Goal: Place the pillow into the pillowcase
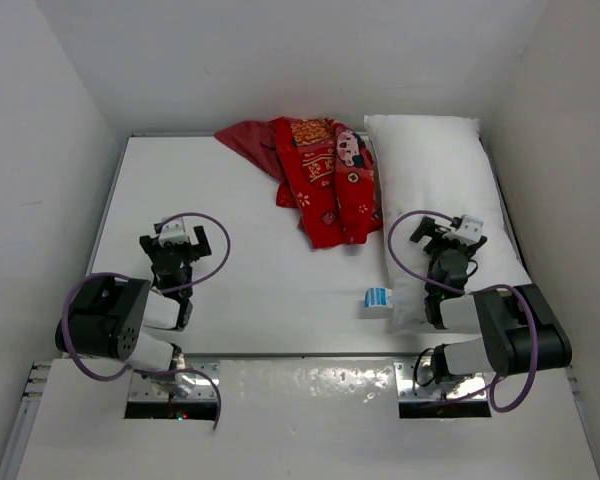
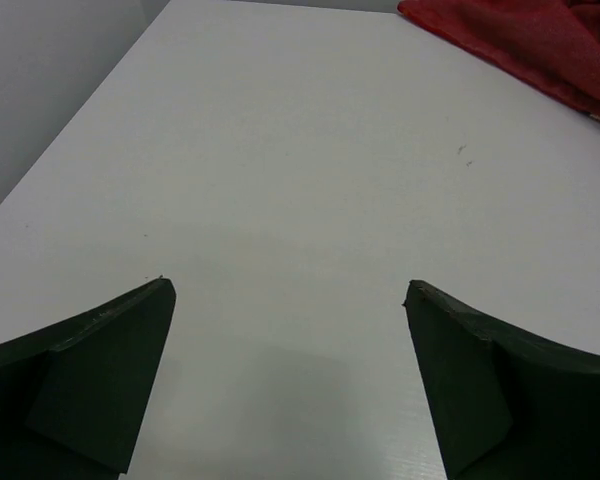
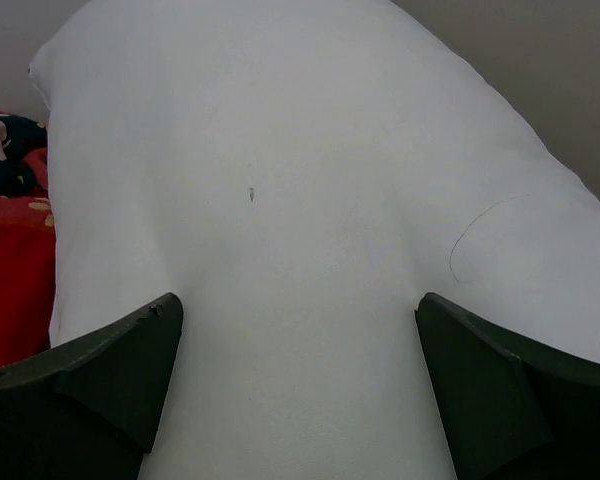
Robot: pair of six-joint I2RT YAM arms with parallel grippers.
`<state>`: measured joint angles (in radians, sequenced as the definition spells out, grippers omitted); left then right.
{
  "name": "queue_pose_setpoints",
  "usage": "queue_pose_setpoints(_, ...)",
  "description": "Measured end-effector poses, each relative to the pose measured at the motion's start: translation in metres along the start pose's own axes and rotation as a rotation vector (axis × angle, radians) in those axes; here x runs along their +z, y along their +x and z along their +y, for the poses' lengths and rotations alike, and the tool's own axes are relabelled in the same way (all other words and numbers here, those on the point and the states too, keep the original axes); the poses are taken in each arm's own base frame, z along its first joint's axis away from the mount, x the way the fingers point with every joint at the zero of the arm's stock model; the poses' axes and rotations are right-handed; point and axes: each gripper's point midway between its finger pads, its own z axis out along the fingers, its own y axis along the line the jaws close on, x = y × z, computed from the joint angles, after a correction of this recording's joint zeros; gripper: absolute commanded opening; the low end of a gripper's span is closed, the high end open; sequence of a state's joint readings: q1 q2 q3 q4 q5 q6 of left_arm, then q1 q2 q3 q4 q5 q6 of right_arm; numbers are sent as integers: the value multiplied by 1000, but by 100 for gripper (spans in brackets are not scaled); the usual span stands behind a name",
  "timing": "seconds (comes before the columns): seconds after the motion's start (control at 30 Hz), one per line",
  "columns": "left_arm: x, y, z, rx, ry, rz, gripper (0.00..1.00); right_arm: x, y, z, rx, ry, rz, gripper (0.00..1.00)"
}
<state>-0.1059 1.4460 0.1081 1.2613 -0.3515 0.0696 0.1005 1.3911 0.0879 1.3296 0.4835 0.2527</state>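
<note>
The white pillow (image 1: 438, 175) lies lengthwise along the table's right side, its blue-and-white tag (image 1: 377, 298) at the near left corner. The red printed pillowcase (image 1: 320, 172) lies crumpled at the back middle, just left of the pillow. My right gripper (image 1: 446, 236) hovers open over the pillow's near half; in the right wrist view the pillow (image 3: 310, 200) fills the space past my open gripper (image 3: 300, 305), and a strip of pillowcase (image 3: 15, 260) shows at the left. My left gripper (image 1: 180, 240) stands open above bare table, with a corner of the pillowcase (image 2: 525, 45) far ahead of the gripper (image 2: 290, 290).
White walls enclose the table (image 1: 250, 270) on the left, back and right. The pillow runs close to the right wall. Purple cables (image 1: 215, 255) loop beside both arms. Bare tabletop (image 2: 280, 150) stretches ahead of the left gripper.
</note>
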Motion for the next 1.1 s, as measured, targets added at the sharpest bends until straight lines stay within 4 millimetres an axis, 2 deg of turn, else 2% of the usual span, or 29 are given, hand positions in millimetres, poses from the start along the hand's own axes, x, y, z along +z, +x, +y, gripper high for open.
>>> queue_pose_setpoints(0.23,1,1,-7,16,69,2,100,0,0,0,0,0,0,99)
queue_pose_setpoints(0.3,4,1,-19,65,172,39,100,-1,0,3,-25,-15,3,99)
queue_pose_setpoints(0.33,10,-10,-27,99,235,35,100,-4,-3,7,-43,-30,1,99)
queue_pose_setpoints(0.43,34,-70,-64,221,450,7,100,-21,-12,28,-150,-128,20,99)
queue_pose_setpoints(0.47,48,-128,-78,263,492,-104,100,-23,-21,36,-180,-158,18,99)
queue_pose_setpoints(0.5,52,-162,-90,330,539,-160,100,-23,-31,46,-219,-189,25,99)
queue_pose_setpoints(0.53,53,-199,-103,399,575,-238,100,-21,-47,56,-249,-216,21,99)
queue_pose_setpoints(0.6,45,-251,-136,529,621,-366,100,-9,-97,76,-298,-247,-13,99)
queue_pose_setpoints(0.63,40,-260,-156,582,652,-395,100,-3,-123,82,-309,-245,-35,99)
queue_pose_setpoints(0.7,29,-257,-202,687,743,-386,100,8,-176,89,-275,-209,-83,95)
queue_pose_setpoints(0.73,26,-245,-226,732,804,-355,59,13,-195,92,-251,-200,-95,80)
queue_pose_setpoints(0.77,21,-224,-250,766,878,-303,34,18,-210,94,-247,-208,-83,40)
queue_pose_setpoints(0.8,17,-201,-269,795,949,-240,11,24,-218,98,-249,-225,-58,36)
queue_pose_setpoints(0.83,13,-171,-287,814,1029,-148,11,31,-222,101,-237,-234,-23,39)
queue_pose_setpoints(0.87,12,-149,-299,825,1078,-74,18,38,-227,103,-223,-232,5,81)
queue_pose_setpoints(0.9,12,-127,-310,835,1128,10,42,49,-221,105,-210,-222,60,96)
queue_pose_setpoints(0.97,16,-98,-331,844,1203,130,72,65,-203,107,-211,-199,165,99)
queue_pose_setpoints(1.0,21,-89,-344,842,1227,155,99,70,-182,105,-222,-176,249,99)
queue_pose_setpoints(1.03,25,-79,-352,844,1243,173,100,82,-161,107,-240,-158,318,99)
queue_pose_setpoints(1.1,20,-54,-354,856,1275,210,100,94,-109,103,-286,-108,487,99)
